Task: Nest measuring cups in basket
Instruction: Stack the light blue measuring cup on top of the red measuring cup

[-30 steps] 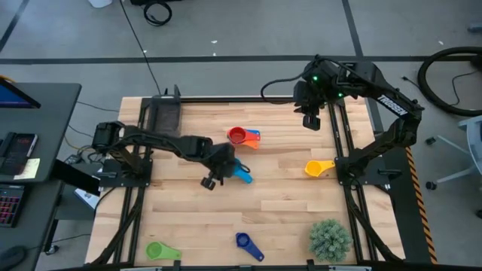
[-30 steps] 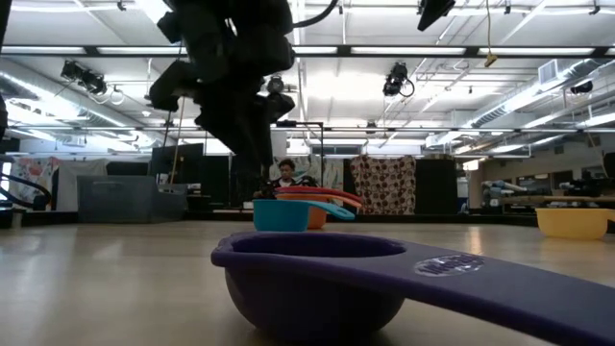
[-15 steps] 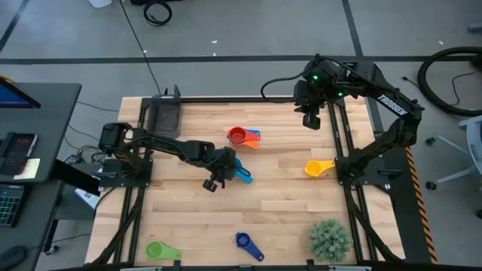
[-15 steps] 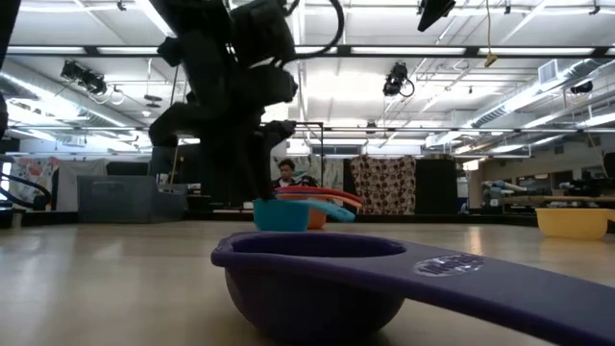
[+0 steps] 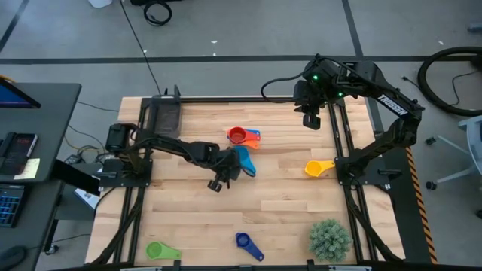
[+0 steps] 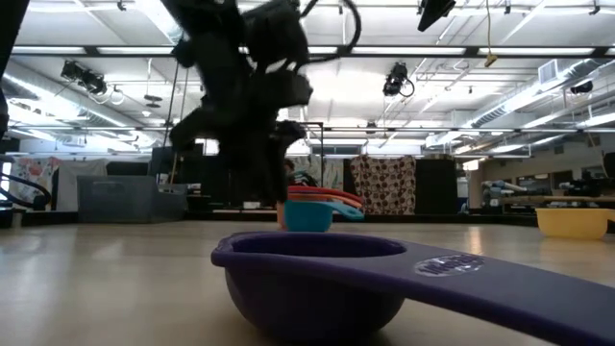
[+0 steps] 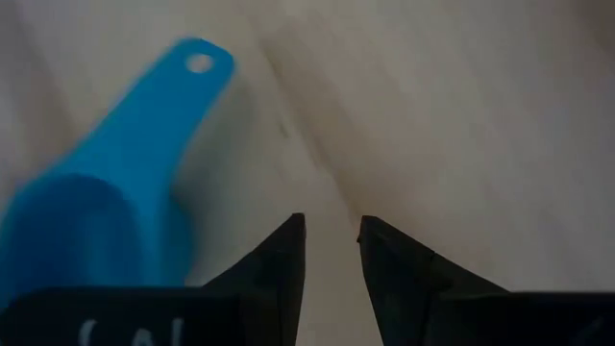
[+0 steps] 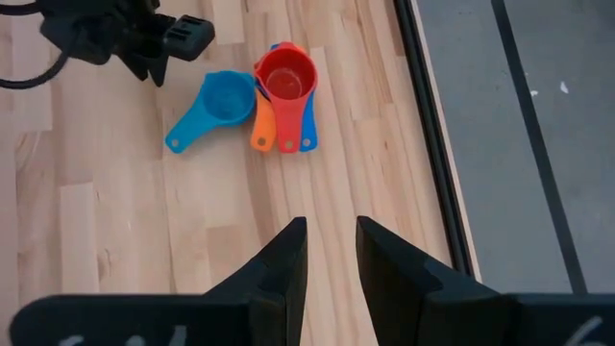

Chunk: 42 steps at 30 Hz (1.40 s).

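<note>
High view: left gripper (image 5: 223,175) sits low on the wooden table (image 5: 286,211), light blue cup (image 5: 245,160) just beside it, not held; fingers (image 7: 283,258) nearly shut, narrow gap, nothing between; cup is smooth plastic, flat handle with a hole; right gripper (image 5: 311,120) parked high.

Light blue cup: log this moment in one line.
left tool: empty, beside light blue cup | cup: near nested stack, outside basket | right tool: waiting, far corner

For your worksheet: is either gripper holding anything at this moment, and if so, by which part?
Nothing is held. The left gripper has bare table between its fingertips, with the light blue cup beside it. The right gripper is empty too.
</note>
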Motion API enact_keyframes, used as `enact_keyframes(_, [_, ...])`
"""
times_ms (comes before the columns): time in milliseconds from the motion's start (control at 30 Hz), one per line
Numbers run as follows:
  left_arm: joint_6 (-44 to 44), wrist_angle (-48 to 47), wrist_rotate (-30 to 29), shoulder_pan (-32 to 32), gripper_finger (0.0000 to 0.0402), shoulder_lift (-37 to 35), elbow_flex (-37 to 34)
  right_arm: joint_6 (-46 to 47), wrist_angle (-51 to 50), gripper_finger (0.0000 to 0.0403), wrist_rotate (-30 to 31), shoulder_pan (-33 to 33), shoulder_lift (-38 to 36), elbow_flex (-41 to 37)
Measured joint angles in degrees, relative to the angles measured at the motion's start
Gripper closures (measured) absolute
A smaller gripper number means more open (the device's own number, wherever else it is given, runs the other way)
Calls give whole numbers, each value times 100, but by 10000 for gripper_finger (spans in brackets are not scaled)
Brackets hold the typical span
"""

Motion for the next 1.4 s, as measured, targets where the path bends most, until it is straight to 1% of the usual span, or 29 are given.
enact_keyframes(33, [19,-147,-94,0,297,-22,136,0,0,306,0,0,0,0])
enact_keyframes(167, [190,-183,-715,75,306,-29,505,-10,0,306,1,0,0,-1])
enact_keyframes(200, [251,-175,-767,127,308,-29,542,-11,0,306,1,0,0,0])
enact_keyframes(300, [261,-251,-610,294,313,-24,536,-11,0,306,1,0,0,-1])
enact_keyframes(367, [156,-402,-494,388,315,-22,530,-11,0,306,1,0,0,0])
enact_keyframes(467, [9,-367,-417,486,315,-20,530,-13,-9,306,0,0,0,0])
enact_keyframes(633, [48,-286,26,564,315,49,530,-13,-10,306,0,0,0,0])
enact_keyframes(800, [76,-223,-9,551,315,229,530,-13,-26,306,19,0,0,-1])
enact_keyframes(900, [101,-189,-269,549,315,323,528,-15,-26,306,147,0,0,0])
enact_keyframes(1033, [345,-152,-398,553,315,352,528,-15,-34,306,262,-1,0,0])
enact_keyframes(1400, [391,-200,-398,568,315,526,527,-15,-47,306,299,-2,0,-2])
